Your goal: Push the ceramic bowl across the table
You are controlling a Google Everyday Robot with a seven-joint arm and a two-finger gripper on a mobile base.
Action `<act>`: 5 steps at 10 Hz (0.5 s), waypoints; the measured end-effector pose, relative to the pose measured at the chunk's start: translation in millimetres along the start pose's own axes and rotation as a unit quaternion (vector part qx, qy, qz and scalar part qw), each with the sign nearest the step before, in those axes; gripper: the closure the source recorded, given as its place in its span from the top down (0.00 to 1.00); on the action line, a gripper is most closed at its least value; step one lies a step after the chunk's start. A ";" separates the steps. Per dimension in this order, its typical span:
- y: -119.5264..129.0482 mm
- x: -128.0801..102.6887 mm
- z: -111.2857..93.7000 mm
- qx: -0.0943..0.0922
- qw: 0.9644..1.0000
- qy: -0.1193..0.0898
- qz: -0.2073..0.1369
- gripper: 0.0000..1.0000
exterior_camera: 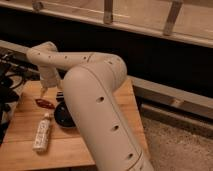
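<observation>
The ceramic bowl (61,116) is dark and glossy and sits on the light-brown wooden table (25,155), near its middle. Its right side is hidden behind my big white arm. My arm reaches from the lower right up and over to the left, then bends down over the table. My gripper (59,95) shows as the white end of the arm, behind the bowl and to its left, well above the table. It does not touch the bowl.
A white bottle (42,133) lies on the table left of the bowl, towards the front. A small red-brown object (44,103) lies below the gripper. Dark cables and gear (9,85) are off the table's left edge. A dark wall with a railing runs behind.
</observation>
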 end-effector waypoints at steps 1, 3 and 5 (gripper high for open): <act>-2.8 -0.8 -2.7 0.008 1.000 -0.006 0.008 0.61; -25.5 -2.4 -16.0 0.024 0.999 -0.018 0.042 0.37; -60.5 5.1 -17.3 0.019 0.997 -0.020 0.075 0.19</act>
